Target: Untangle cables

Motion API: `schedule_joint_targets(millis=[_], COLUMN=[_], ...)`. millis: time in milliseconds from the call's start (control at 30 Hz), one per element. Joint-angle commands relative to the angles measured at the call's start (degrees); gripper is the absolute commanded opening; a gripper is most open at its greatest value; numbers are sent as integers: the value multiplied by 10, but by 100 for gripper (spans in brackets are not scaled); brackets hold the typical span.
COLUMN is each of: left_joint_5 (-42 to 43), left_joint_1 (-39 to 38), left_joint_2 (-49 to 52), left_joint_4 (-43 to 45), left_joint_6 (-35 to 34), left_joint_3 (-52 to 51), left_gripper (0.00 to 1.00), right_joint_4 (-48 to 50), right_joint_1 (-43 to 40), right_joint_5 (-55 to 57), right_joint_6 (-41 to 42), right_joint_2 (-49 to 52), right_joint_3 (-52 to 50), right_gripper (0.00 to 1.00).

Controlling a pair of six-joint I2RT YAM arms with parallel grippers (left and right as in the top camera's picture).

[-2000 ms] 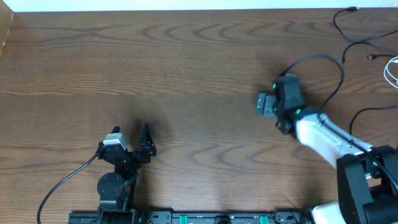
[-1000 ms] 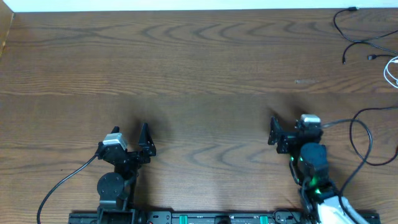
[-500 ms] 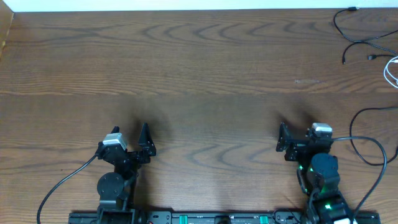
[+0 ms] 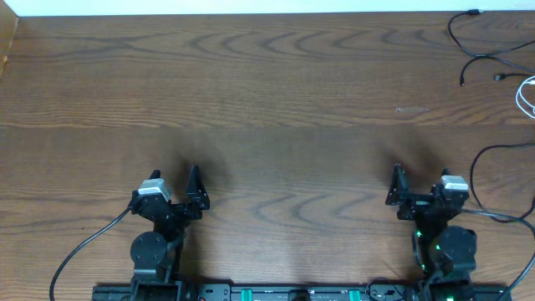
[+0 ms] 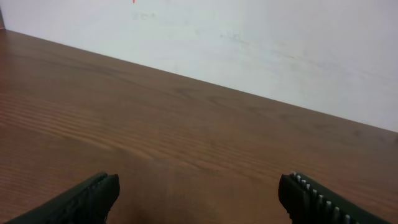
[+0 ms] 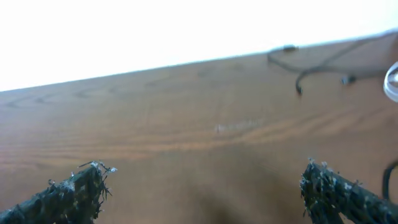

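The cables lie loose at the far right corner of the counter [image 4: 267,84]. Several thin black cords [image 4: 481,57] curve there with small plug ends, and a white cord [image 4: 526,99] loops at the counter's right edge, partly cut off by the frame. The right wrist view shows the same black cords [image 6: 323,65] and a bit of the white loop [image 6: 392,84] far up the counter, close to its back edge. Nothing touches them.

The right hand [image 4: 420,180] is moving in the air near the counter's front edge on the right side, well apart from the cords. Its fingers [image 6: 81,193] are spread wide with only bare wood between them.

The left hand [image 4: 175,177] sits near the counter's front edge on the left side, and its fingers [image 5: 93,193] are likewise spread wide and hold nothing.
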Motion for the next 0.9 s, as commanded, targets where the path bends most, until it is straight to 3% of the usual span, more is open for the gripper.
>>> schedule_joint_targets(millis=[0, 533, 867], left_joint_5=[-16, -16, -16], left_joint_1=[3, 3, 3], left_joint_2=[-3, -3, -3], left_joint_4=[-25, -25, -25], left_joint_6=[-1, -1, -1], left_joint_3=[-9, -9, -9], left_gripper=[87, 87, 87], right_joint_4=[-5, -2, -6], right_joint_1=[-16, -44, -46], right_joint_5=[-18, 2, -49], right_joint_6=[-34, -23, -65], right_joint_2=[-32, -49, -49], right_joint_3=[-1, -1, -1], right_gripper=[99, 99, 99])
